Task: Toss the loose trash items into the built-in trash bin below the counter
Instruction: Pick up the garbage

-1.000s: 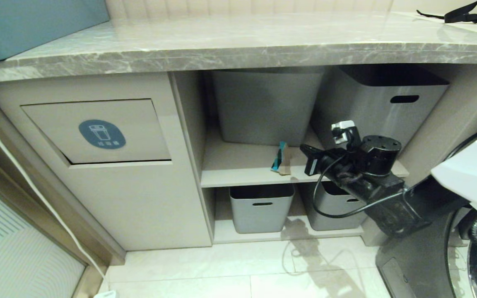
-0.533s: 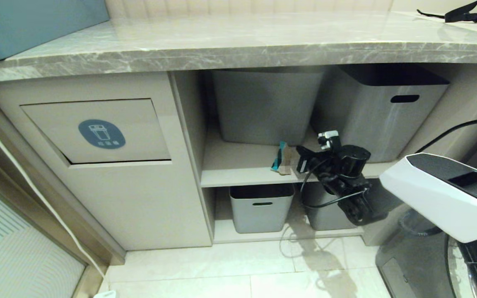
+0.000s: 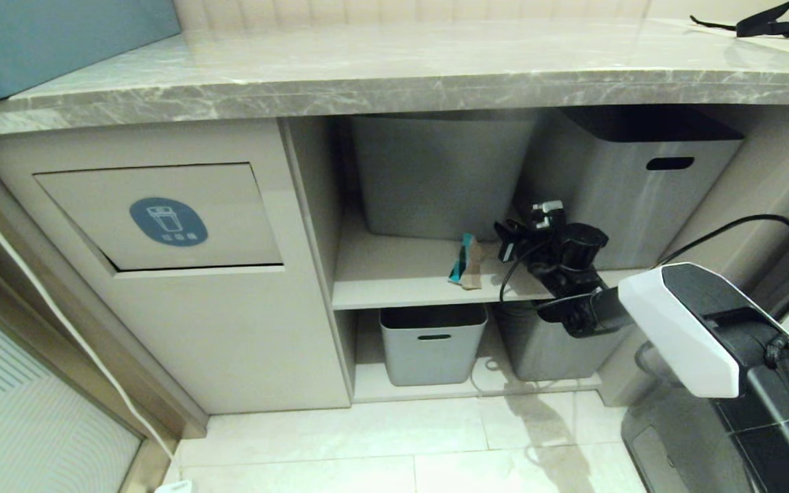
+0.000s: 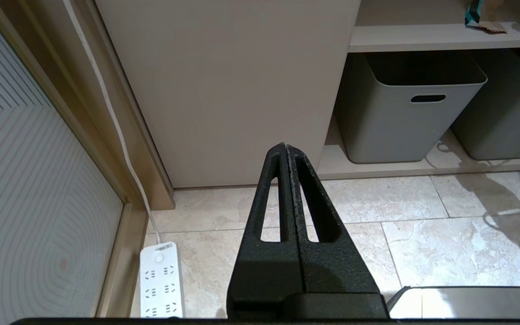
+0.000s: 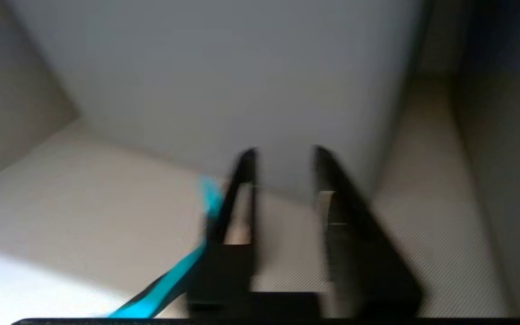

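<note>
While the bin flap is shut, one scrap waits on a shelf and the right arm reaches in beside it.

Trash scrap: a small torn cardboard scrap [image 3: 464, 261], teal-and-black print on a brown backing, stands tilted on the upper open shelf [image 3: 401, 284], near its front edge and in front of the grey tubs [image 3: 442, 174]. I see only this one piece.

Right gripper: the right gripper [image 3: 508, 241] is just beside the scrap, on its right, low over the shelf. Its fingers [image 5: 246, 180] stand a narrow way apart with nothing between them; the teal edge lies outside one finger, so the scrap is not gripped. My guess is the fingers are parted to slip around the thin card.

Trash bin: the built-in trash bin [image 3: 161, 219], a beige tilting flap with a round blue sticker, sits left of the shelves under the counter [image 3: 394, 96], well apart from the scrap. It looks shut, so it likely needs pushing in.

Left gripper: the left gripper [image 4: 285, 153] hangs low over the floor tiles [image 4: 422, 234], fingers pressed together, holding nothing, pointing at the plain cabinet front near a white power strip [image 4: 161, 282].

Change: a second ago the right gripper was further right and closed; it has since moved in towards the scrap and begun to part. The scrap has not shifted.
</note>
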Tool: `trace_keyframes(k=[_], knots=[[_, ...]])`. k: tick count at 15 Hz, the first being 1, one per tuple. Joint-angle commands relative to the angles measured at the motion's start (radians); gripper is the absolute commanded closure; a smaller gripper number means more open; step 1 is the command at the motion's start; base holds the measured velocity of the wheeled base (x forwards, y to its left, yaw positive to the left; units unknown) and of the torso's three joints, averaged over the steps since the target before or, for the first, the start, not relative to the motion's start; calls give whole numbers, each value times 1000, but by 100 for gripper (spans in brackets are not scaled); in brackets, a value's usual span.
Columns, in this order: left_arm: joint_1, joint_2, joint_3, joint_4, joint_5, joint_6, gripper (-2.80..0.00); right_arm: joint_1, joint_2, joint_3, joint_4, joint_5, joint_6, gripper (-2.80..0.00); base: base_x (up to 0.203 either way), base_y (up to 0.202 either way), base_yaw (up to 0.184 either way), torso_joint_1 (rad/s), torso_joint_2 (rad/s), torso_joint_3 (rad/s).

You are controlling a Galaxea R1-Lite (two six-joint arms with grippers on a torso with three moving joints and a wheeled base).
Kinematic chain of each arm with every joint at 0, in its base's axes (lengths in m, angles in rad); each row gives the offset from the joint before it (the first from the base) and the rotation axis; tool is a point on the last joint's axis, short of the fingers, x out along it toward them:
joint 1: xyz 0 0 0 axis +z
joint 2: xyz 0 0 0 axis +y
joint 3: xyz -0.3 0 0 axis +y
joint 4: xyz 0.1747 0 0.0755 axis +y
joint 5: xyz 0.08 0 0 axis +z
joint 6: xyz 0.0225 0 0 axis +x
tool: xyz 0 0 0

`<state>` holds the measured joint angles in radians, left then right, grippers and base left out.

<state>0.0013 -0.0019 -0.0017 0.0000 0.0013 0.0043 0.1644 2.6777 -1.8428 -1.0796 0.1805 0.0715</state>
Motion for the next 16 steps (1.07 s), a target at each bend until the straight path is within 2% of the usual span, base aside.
trace_keyframes(k=[1, 6, 11, 16], knots=[[0, -1, 0, 0, 0, 0, 0, -14, 82, -85, 21, 55, 4, -280, 0, 0, 0, 0, 0, 0], [0, -1, 0, 0, 0, 0, 0, -23, 101, -82, 27, 225, 3, -280, 0, 0, 0, 0, 0, 0], [0, -1, 0, 0, 0, 0, 0, -11, 90, -15, 29, 292, 2, -280, 0, 0, 0, 0, 0, 0], [0, -1, 0, 0, 0, 0, 0, 12, 86, -2, 91, 297, 7, -280, 0, 0, 0, 0, 0, 0]])
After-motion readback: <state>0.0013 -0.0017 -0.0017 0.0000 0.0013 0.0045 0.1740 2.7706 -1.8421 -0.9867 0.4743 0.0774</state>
